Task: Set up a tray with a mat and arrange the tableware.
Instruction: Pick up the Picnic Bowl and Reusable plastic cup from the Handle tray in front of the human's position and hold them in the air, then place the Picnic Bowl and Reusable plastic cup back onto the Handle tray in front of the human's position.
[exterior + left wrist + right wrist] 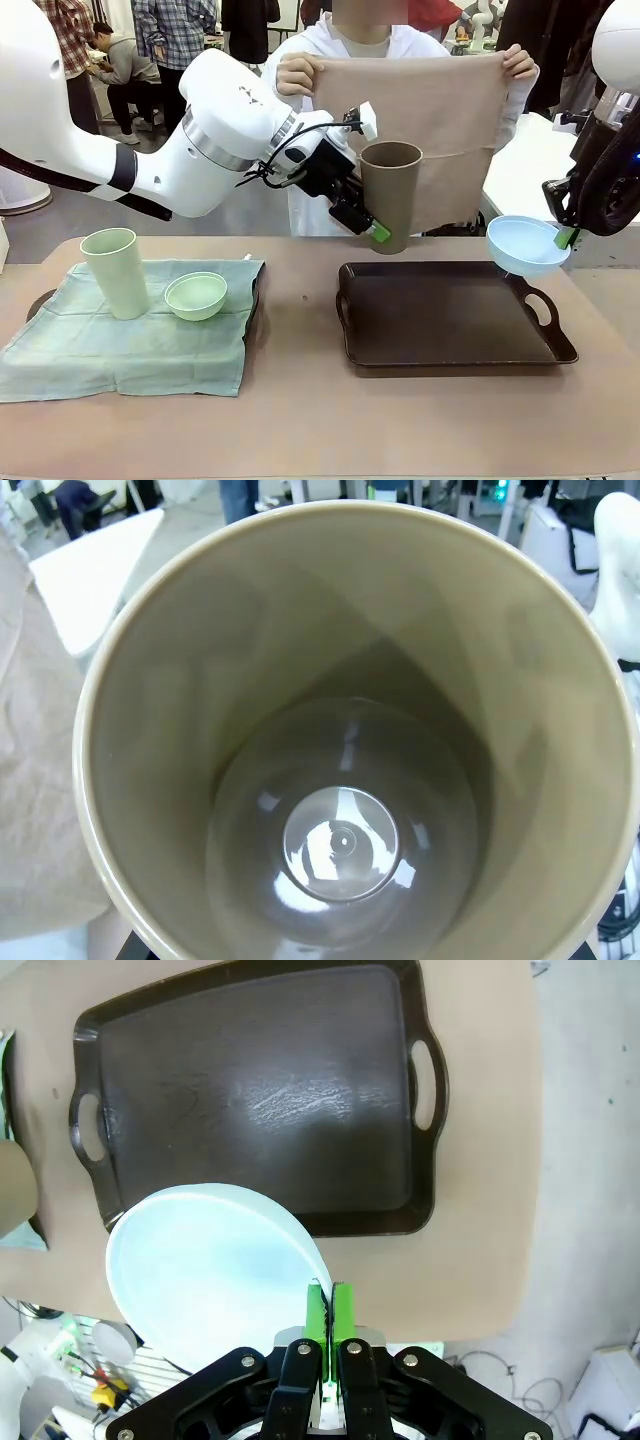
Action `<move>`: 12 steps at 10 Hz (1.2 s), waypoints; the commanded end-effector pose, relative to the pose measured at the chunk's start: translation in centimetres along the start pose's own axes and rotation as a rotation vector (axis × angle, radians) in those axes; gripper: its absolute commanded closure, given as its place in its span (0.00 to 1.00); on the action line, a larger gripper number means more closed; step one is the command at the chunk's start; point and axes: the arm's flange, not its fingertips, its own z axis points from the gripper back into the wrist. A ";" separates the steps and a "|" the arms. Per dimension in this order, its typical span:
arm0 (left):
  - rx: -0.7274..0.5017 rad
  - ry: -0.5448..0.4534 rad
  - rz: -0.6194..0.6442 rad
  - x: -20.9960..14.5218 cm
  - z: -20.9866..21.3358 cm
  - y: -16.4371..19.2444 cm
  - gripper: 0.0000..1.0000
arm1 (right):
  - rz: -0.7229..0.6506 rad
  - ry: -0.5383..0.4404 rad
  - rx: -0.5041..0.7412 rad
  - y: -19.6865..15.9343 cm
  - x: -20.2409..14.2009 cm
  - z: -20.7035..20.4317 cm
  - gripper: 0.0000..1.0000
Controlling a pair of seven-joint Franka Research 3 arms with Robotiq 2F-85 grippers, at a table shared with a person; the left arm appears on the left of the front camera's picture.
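Brown tumbler, front view: the brown tumbler hangs upright above the table, behind the dark tray; the left gripper clasps its lower wall, jaws part-spread around it.
Blue bowl, front view: the light blue bowl is held by its rim in the right gripper, over the tray's right end.
Mat, front view: a person holds a tan cloth spread in both hands behind the tray; judged to be the mat, not yet laid.
Left side, front view: the pale green tumbler and mint green bowl stand on a green cloth.
Progress: the tray is bare, so mat, brown tumbler and blue bowl remain to be placed.
Left wrist view: looks straight down the tumbler's glossy inside, which the front view hides.
Right wrist view: green pads pinched tight on the bowl's rim, with the tray seen from above.
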 end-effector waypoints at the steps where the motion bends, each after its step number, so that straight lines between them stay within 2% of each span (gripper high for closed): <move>1: -0.002 0.004 -0.008 0.5 0.2 0.3 1.00 | 0.000 -0.001 0.000 0.0 -0.1 0.0 1.00; 12: -0.002 0.004 -0.008 0.5 0.2 0.3 1.00 | 0.000 -0.001 0.000 0.0 -0.1 0.0 1.00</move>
